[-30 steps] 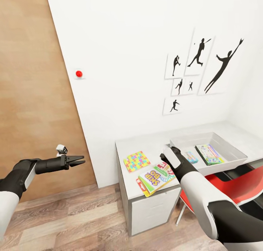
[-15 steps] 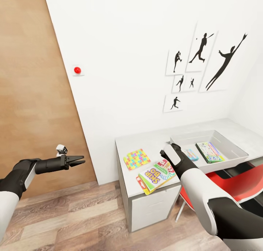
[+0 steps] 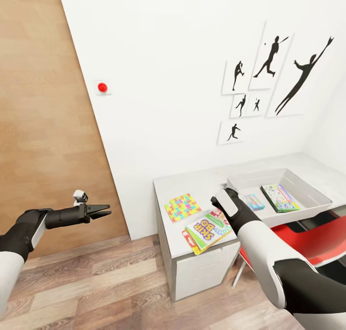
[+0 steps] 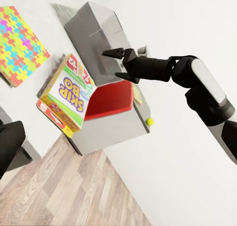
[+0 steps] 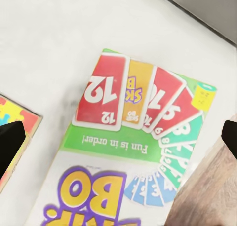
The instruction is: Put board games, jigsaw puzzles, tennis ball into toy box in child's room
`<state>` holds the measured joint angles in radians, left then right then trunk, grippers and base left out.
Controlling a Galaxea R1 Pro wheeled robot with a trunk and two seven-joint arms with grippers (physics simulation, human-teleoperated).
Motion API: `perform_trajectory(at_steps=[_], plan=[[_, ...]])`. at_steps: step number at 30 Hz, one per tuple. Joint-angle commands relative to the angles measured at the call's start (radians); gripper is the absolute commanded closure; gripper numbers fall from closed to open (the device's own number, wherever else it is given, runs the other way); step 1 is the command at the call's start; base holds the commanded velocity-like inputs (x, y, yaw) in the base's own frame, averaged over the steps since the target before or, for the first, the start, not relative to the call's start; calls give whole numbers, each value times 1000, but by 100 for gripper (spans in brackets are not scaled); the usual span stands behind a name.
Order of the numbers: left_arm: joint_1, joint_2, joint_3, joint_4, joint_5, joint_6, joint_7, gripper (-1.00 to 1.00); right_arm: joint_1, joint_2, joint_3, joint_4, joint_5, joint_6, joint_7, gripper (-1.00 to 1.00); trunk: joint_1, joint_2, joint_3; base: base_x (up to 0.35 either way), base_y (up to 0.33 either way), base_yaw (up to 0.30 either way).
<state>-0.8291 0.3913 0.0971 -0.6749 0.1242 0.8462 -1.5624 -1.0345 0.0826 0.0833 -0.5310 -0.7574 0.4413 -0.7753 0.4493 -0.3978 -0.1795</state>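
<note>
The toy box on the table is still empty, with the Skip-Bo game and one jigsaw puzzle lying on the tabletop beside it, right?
Not empty: the head view shows the toy box already holding two flat boxes. The Skip-Bo game and jigsaw puzzle do lie on the table.

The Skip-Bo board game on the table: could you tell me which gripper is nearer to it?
Right. The right gripper hangs just above the Skip-Bo board game; the left gripper is off beside the table, over the floor.
</note>
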Motion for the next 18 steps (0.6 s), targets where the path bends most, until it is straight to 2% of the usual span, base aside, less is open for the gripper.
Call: perform_trajectory(at_steps=[1,9,18], plan=[[-1,1,0,0,0,10,-4,-100,-1,-1,5,-1,-3,5,-7,-100,1,-2,-4,90,51,0],[-1,11,0,0,1,9,-4,-100,-1,-1,3,-1,37,5,-7,-100,1,-2,-17,57,21,0],[-1,14,0,0,2,8,-5,-100,-1,-3,3,-1,50,5,-7,-100,1,-2,-32,21,3,0]])
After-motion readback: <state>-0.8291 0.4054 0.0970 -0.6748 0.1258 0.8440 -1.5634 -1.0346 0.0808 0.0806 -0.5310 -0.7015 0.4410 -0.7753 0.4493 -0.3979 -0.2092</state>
